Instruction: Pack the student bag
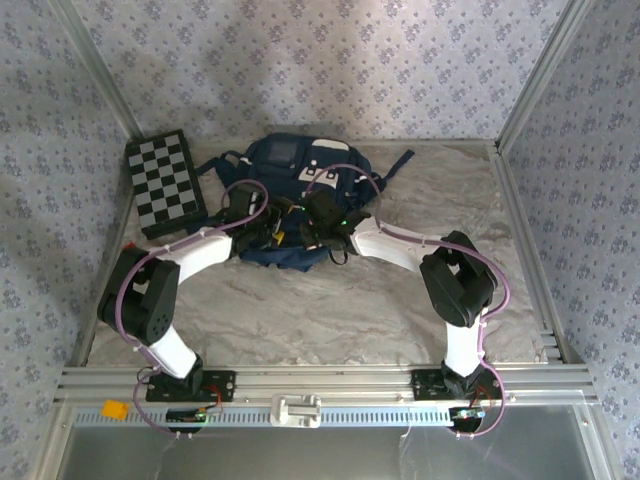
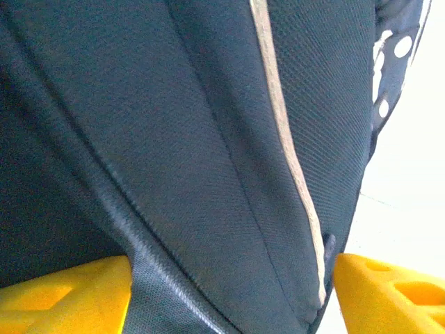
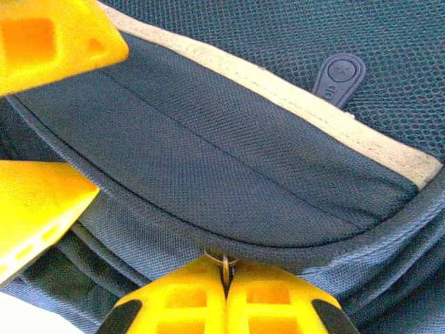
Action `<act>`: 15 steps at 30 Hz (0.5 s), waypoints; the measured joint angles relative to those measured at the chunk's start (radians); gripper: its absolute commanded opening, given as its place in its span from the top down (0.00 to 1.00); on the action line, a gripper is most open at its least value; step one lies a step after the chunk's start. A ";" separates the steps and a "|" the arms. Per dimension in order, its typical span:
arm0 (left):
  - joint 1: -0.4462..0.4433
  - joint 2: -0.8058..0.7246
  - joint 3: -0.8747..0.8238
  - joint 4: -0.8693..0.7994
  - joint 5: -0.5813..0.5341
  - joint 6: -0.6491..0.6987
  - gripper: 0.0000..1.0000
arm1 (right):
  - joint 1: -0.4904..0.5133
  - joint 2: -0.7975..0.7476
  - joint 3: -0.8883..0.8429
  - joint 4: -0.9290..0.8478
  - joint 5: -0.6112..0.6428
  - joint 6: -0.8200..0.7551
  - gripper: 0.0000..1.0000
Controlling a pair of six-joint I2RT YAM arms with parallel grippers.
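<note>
The student bag (image 1: 290,170), navy with white trim, lies at the back middle of the table. Both grippers are at its near edge. My left gripper (image 1: 262,225) is open. Its yellow fingers (image 2: 69,296) stand wide apart with a fold of the bag's fabric (image 2: 195,139) and a white trim stripe (image 2: 285,139) between them. My right gripper (image 3: 224,278) is shut on a small metal zipper pull (image 3: 224,261) under the edge of a navy flap (image 3: 229,160). The left gripper's fingers (image 3: 49,35) straddle that flap's left end.
A black-and-white chequered board (image 1: 165,185) lies left of the bag, near the left frame post. A dark rubber zip tab (image 3: 338,76) sits on the mesh above the flap. Dark straps (image 1: 400,160) trail from the bag's right side. The table has a grey marble-patterned top.
</note>
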 measured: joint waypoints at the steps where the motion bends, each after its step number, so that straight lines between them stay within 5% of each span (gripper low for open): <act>1: -0.007 -0.008 -0.005 -0.003 -0.017 -0.008 0.18 | 0.000 0.000 0.000 -0.002 0.001 0.000 1.00; 6: -0.030 -0.041 -0.027 -0.015 -0.082 -0.038 0.31 | 0.003 0.000 0.000 -0.001 0.014 0.000 1.00; 13: -0.015 0.080 0.053 -0.042 -0.063 -0.038 0.98 | 0.004 0.000 -0.002 -0.006 0.042 -0.005 1.00; 15: -0.006 0.070 0.053 -0.047 -0.062 -0.021 1.00 | -0.001 0.000 -0.007 -0.014 0.044 -0.016 1.00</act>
